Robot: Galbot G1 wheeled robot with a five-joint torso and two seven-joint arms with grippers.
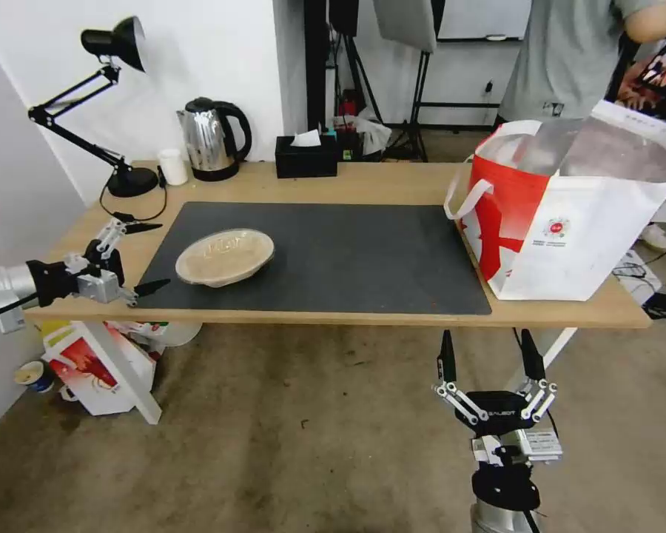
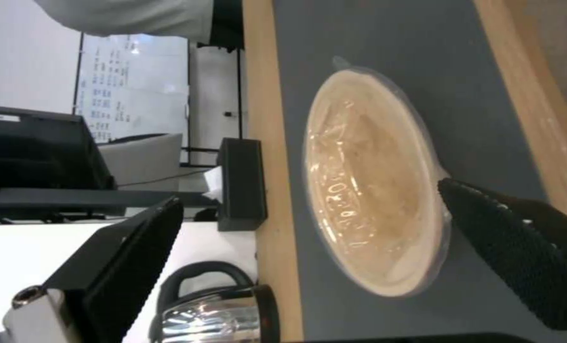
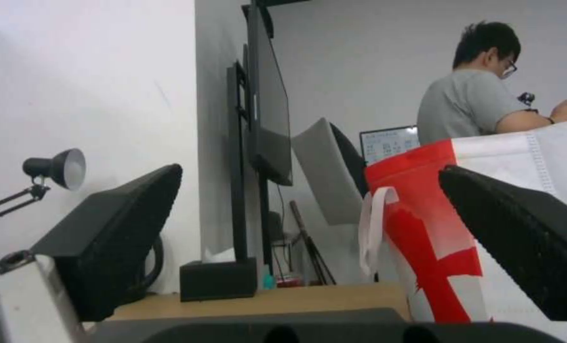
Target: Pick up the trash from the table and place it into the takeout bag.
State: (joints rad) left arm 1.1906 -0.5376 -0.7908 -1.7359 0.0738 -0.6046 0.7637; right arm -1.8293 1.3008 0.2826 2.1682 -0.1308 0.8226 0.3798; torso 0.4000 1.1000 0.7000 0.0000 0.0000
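One piece of trash, a shallow oval tan lidded container (image 1: 226, 257), lies on the left part of the dark grey mat (image 1: 348, 259) on the light-wood table (image 1: 392, 181). My left gripper (image 1: 163, 254) is open just left of it at table height, with its fingers spread towards the container's near end. In the left wrist view the container (image 2: 372, 186) sits just beyond the open left gripper (image 2: 310, 193). The red-and-white takeout bag (image 1: 562, 215) stands open at the table's right end. My right gripper (image 1: 488, 348) hangs open below the table's front edge, facing the bag (image 3: 435, 228).
Along the table's back edge stand a black desk lamp (image 1: 118, 44), a small white cup (image 1: 173, 166), a steel kettle (image 1: 213, 137) and a black tissue box (image 1: 305, 155). A white box with red print (image 1: 89, 370) sits on the floor under the left end. A person stands behind the bag.
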